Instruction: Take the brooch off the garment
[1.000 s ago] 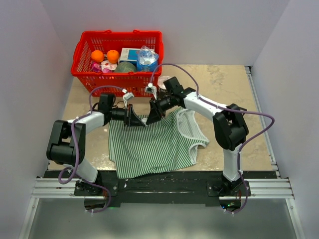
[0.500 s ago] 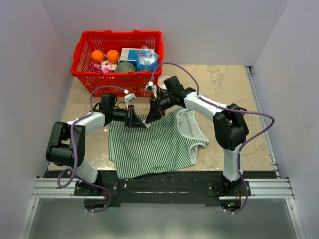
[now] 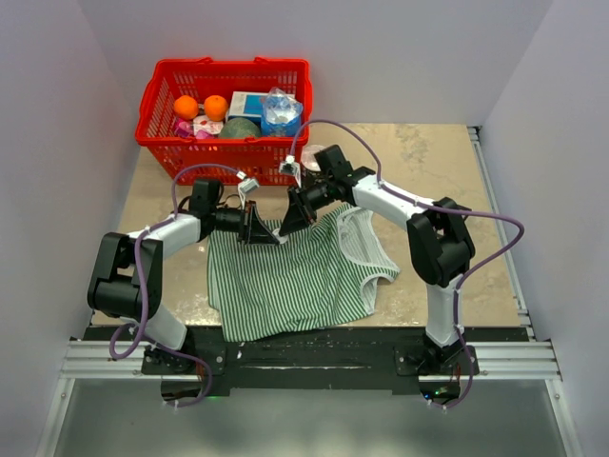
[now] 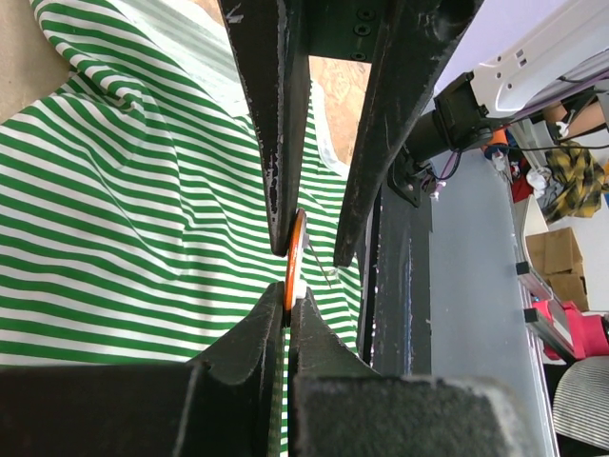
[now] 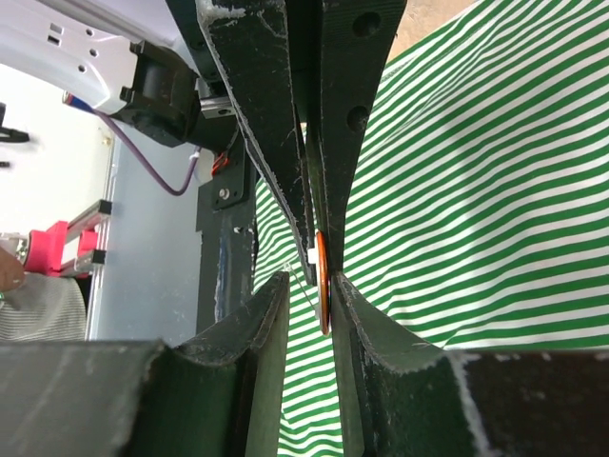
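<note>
Pinching brooch point(image 4: 293, 257) edge-on in left gripper point(image 4: 288, 300) at twelve o'clock edge of garment point(image 3: 285, 286). Straddling it with right gripper point(image 5: 309, 286), slightly spread.

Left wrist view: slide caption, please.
The left gripper pinches the brooch over the garment, the right gripper straddling it.

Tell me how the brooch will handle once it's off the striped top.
The brooch looks a thin flat disc, so probably stiff and light. Pinched only near its rim by the left gripper, it may pivot or slip. Dropped, it might roll.
</note>
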`<state>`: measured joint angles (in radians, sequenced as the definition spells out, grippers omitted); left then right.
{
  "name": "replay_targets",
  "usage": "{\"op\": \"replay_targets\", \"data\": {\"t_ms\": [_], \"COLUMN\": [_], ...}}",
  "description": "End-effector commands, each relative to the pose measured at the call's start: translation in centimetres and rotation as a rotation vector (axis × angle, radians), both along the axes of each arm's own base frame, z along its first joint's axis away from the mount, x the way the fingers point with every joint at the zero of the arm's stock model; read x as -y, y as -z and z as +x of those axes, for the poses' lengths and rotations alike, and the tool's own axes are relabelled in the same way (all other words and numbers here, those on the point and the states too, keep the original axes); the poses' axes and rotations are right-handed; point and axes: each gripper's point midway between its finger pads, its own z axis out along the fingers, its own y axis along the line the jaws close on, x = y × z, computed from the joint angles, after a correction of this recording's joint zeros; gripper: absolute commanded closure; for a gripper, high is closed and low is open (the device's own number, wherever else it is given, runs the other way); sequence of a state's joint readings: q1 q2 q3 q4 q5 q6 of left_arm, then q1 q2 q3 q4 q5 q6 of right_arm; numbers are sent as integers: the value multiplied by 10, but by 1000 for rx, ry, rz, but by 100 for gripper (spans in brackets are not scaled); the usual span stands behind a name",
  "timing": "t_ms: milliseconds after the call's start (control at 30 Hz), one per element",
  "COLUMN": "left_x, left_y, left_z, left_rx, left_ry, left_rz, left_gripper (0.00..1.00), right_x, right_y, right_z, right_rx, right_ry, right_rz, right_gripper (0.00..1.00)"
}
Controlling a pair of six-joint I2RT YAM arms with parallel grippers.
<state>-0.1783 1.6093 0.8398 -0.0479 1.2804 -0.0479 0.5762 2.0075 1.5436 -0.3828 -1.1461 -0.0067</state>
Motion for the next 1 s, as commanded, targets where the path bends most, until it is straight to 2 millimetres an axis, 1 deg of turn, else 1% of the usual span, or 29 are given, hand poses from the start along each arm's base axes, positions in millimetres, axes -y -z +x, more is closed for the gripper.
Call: {"op": "replay_targets", "data": {"t_ms": [0, 333, 733, 967], "left_x": [4, 5, 5, 6], "left_y": [-18, -18, -17, -18], "left_z": [7, 9, 11, 12], "left_rx": [49, 29, 20, 23], "left_ry": [20, 22, 21, 21], "left_rz": [-33, -38, -37, -38], "left_gripper": [100, 100, 100, 100], "right_x": [1, 0, -3, -4], "right_y": [-11, -9, -8, -4], "right_z": [-4, -1, 5, 10], "right_rx": [21, 47, 54, 68], "right_ry": [-55, -59, -35, -16], "right_rz": [57, 47, 34, 11], "right_gripper": [72, 72, 77, 84]}}
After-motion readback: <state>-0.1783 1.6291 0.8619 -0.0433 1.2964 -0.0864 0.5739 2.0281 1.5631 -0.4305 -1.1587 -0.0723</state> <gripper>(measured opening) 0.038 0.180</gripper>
